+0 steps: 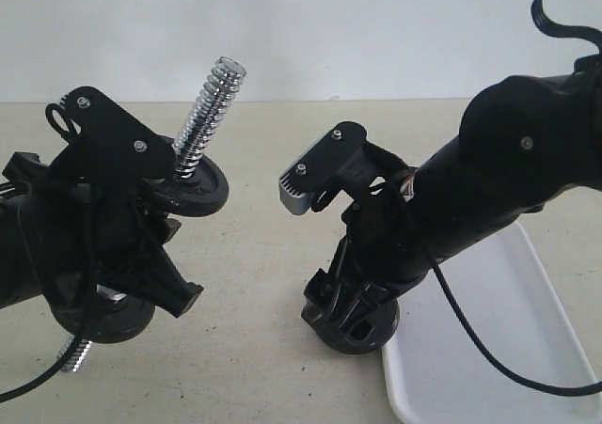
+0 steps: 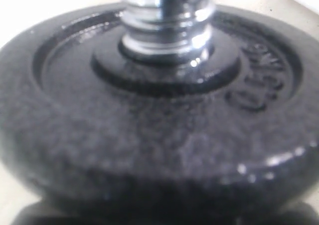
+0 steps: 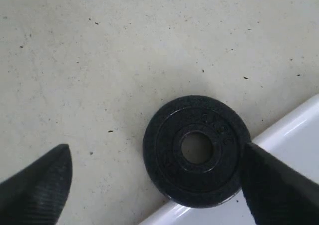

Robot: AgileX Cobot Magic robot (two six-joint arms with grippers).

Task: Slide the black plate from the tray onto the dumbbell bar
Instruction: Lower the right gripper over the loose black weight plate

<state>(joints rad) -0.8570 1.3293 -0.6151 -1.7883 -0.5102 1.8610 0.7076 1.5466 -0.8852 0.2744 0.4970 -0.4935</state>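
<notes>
The dumbbell bar (image 1: 209, 97) is held tilted off the table, its chrome threaded end pointing up. One black disc (image 1: 196, 187) sits on it near the top and another (image 1: 103, 317) lower down. My left gripper (image 1: 149, 253) is shut on the bar between them. The left wrist view shows only that upper disc (image 2: 149, 135) and the thread (image 2: 167, 20); the fingers are hidden. The black plate (image 3: 197, 150) lies flat, half on the table and half over the rim of the tray (image 3: 299, 130). My right gripper (image 3: 154, 185) hangs open just above it, one fingertip (image 3: 274, 185) at the plate's edge.
The white tray (image 1: 489, 349) lies at the front right, beside my right arm. The beige table (image 1: 263, 283) stretches between the two arms. A black cable (image 1: 470, 330) hangs over the tray.
</notes>
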